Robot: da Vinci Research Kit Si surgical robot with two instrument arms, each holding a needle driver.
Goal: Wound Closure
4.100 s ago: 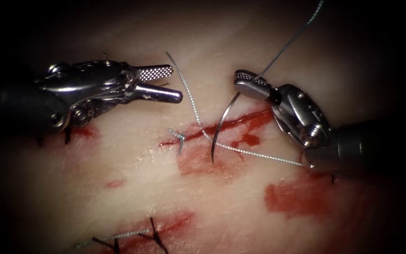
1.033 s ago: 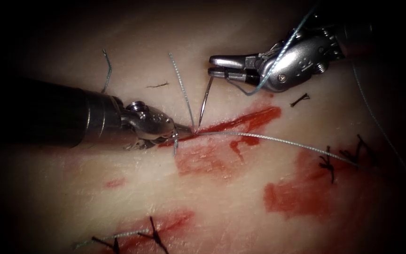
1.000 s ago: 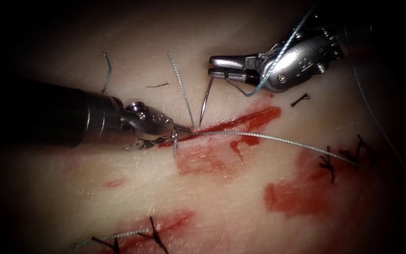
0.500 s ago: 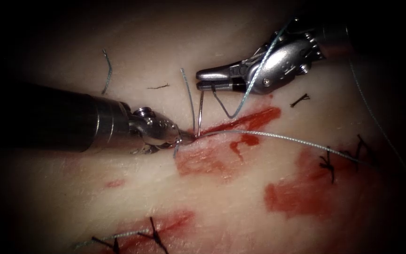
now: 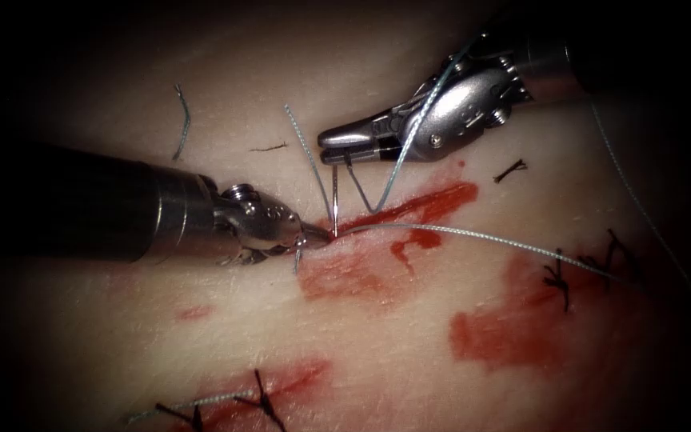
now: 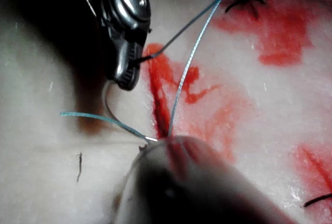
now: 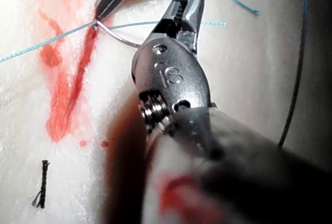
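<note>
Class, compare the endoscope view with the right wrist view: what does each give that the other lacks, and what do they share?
Endoscope view adds: dark finished stitches right of the cut, and a loose thread end on the left.
Right wrist view adds: the stamped marking on the right tool.
Shared: the right tool shut on the needle near its tail; the needle's point at the cut's left end beside the left tool, entry unclear; thread crossing the red fluid.
</note>
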